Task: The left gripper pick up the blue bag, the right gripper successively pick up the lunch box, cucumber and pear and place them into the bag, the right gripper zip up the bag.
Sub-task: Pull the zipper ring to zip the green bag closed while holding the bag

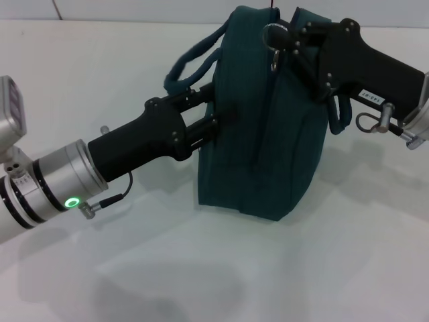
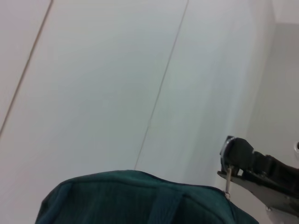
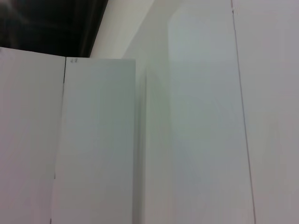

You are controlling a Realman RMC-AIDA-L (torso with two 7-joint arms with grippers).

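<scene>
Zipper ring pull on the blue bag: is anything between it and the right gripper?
Nothing visible does. In the head view the right gripper is at the top of the blue bag, right beside the ring pull. The left gripper is at the bag's side, away from the zipper.

Head view downward, left wrist upward, sharing blue bag [image 1: 268,134].
</scene>
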